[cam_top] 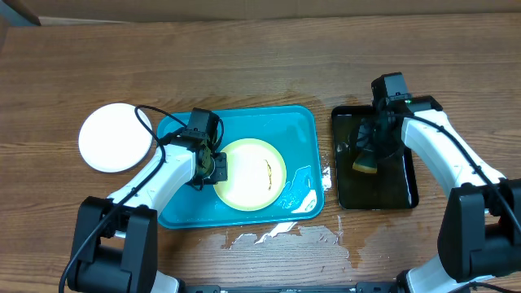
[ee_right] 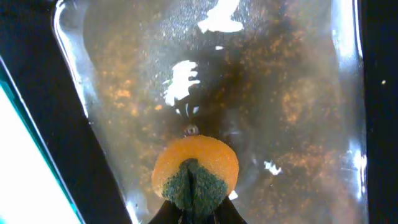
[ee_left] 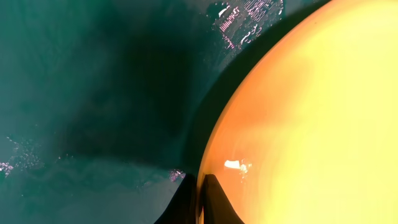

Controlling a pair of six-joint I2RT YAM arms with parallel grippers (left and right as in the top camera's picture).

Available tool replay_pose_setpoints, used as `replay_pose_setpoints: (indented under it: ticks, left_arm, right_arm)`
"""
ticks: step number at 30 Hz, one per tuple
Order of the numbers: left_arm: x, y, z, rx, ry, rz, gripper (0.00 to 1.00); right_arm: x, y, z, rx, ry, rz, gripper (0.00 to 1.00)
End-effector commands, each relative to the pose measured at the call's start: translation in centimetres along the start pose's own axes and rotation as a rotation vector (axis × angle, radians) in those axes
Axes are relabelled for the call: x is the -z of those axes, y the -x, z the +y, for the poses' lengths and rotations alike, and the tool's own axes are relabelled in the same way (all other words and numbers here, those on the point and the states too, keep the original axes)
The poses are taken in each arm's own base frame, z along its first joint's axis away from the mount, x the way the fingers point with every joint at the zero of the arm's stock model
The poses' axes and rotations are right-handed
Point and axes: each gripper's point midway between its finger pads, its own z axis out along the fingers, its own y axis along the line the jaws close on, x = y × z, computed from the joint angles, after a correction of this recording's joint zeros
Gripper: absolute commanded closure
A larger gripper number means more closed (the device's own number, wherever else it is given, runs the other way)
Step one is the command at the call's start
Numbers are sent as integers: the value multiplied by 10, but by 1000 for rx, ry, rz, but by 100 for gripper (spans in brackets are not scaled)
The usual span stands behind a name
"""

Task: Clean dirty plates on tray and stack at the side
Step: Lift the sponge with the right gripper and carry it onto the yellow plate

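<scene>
Pale yellow round shallow plate [cam_top: 250, 173] lies flat in the large turquoise-blue rectangular plastic tray [cam_top: 293, 122], right-of-centre in it, with a thin dark smear [cam_top: 267, 171] on its face just right of its middle. Left gripper [cam_top: 220, 167] is at the plate's left edge, clenched on the rim: in the left wrist view the two fingertips [ee_left: 214, 205] are pinched together with the yellow rim between them, the plate [ee_left: 311, 124] spreading away to the right and wet tray floor [ee_left: 93, 93] to the left. White round plate [cam_top: 116, 137] sits on the wooden table [cam_top: 260, 65] off to the left of that gripper, outside the tray and apart from its rim; can't tell from above whether it's one plate or a stack. Right gripper [cam_top: 368, 159] is over the narrow black tray [cam_top: 403, 191], which stands just right of the turquoise one; jaws pinched on a round orange sponge [ee_right: 194, 171] with a green scouring face, sponge held above the murky water of the black tray [ee_right: 261, 81]. White wet patches [cam_top: 277, 234] on the table near the turquoise tray's front right corner.
</scene>
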Motion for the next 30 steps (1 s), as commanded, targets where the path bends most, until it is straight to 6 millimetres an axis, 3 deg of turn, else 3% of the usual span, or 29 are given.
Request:
replay_pose_setpoints:
  ticks: [1, 4, 6, 8, 9, 12, 22, 30]
  left_arm:
    - [1, 4, -1, 49, -4, -3, 95]
    - [1, 4, 3, 89, -1, 2, 95]
    - [1, 4, 6, 121, 0, 4, 95]
    - [1, 5, 6, 134, -13, 3, 95]
    - [1, 7, 4, 139, -34, -1, 95]
    - [1, 9, -1, 136, -64, -4, 95]
    - [3, 15, -17, 259, -156, -4, 96]
    - [4, 20, -20, 296, -172, -21, 95]
  right_arm:
    - [28, 21, 12, 2, 53, -72, 96]
    - [31, 26, 14, -1, 60, -90, 96]
    - [32, 23, 27, 4, 136, -70, 96]
    - [37, 16, 55, 49, 291, -30, 96]
    - [48, 6, 86, 137, 471, 4, 96]
    - [61, -9, 119, 242, 612, 29, 96]
    - [55, -46, 185, 411, 540, -19, 96]
    - [43, -52, 202, 272, 348, -146, 96]
